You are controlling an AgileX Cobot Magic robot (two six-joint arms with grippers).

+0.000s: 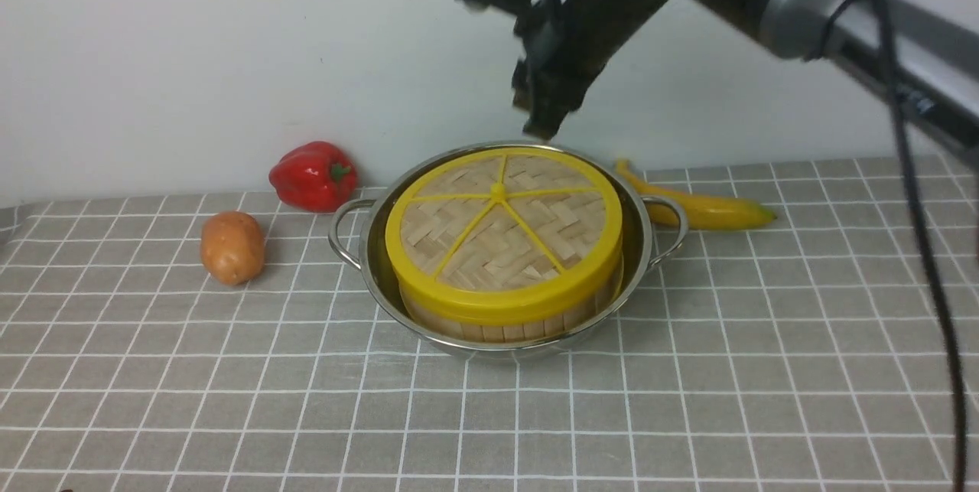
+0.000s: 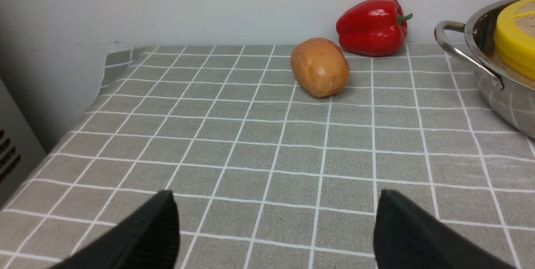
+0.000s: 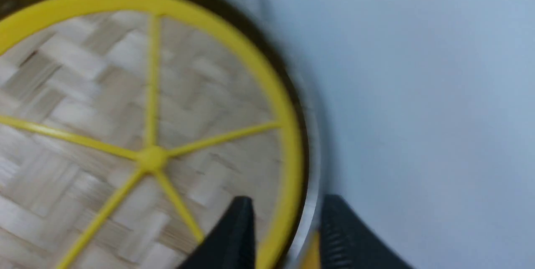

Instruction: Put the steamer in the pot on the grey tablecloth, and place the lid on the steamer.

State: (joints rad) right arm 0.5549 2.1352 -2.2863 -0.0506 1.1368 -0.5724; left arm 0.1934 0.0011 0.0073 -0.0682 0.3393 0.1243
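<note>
Front view: flat woven-bamboo lid with yellow rim (image 1: pixel 501 228) sits on slatted bamboo steamer (image 1: pixel 505 320) inside shiny steel pot (image 1: pixel 382 278) on grey checked tablecloth (image 1: pixel 688 385). Both placements look done to you. Right gripper (image 1: pixel 544 121) hangs above lid's far rim, jaws narrowly parted, empty; lid lies below it and toward you. Left gripper (image 2: pixel 276 227) wide, empty, well apart, over cloth well short of potato (image 2: pixel 319 67) and red pepper (image 2: pixel 372 26). Your next move is likely a clear lift of the right arm.

Yellow-rimmed lid (image 1: pixel 501 228) caps steamer (image 1: pixel 505 317) inside steel pot (image 1: pixel 382 278) on grey tablecloth (image 1: pixel 688 400).
</note>
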